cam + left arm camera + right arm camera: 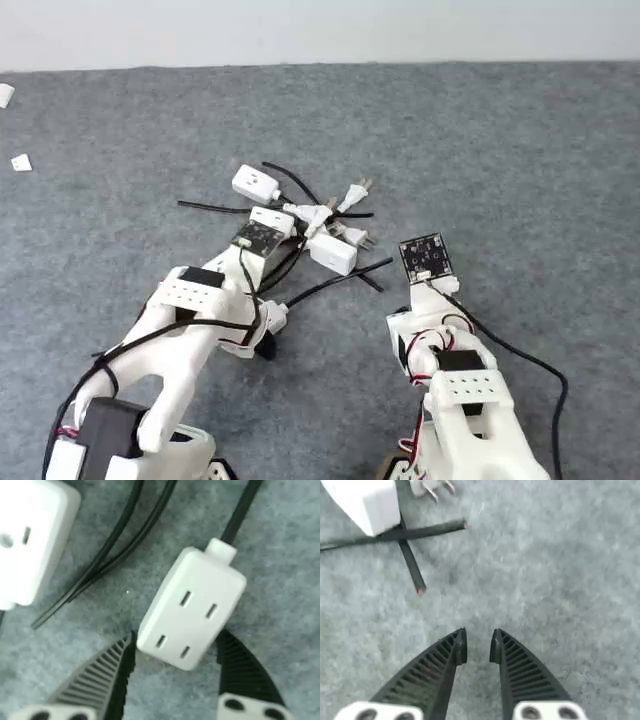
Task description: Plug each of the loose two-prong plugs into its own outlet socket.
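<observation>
Three white outlet blocks lie in a tangle of black cords mid-table: a far one [255, 182], a middle one [272, 218] and a nearer one [333, 253]. Loose two-prong plugs [355, 193] [357, 238] lie beside them. My left gripper [175, 645] is open, one finger on each side of the near end of an outlet block [192, 610] that rests flat with its slots up. A second outlet block [30, 540] lies close by. My right gripper [477, 645] hovers over bare carpet, almost shut with nothing in it. An outlet block's corner [362, 502] and plug prongs [432, 487] lie beyond it.
Grey carpet covers the table. Black cord ends [412, 565] cross between the right gripper and the outlets. The right arm [450, 380] stands to the right of the tangle, trailing a black cable [540, 370]. Small white scraps [20, 162] lie at the far left.
</observation>
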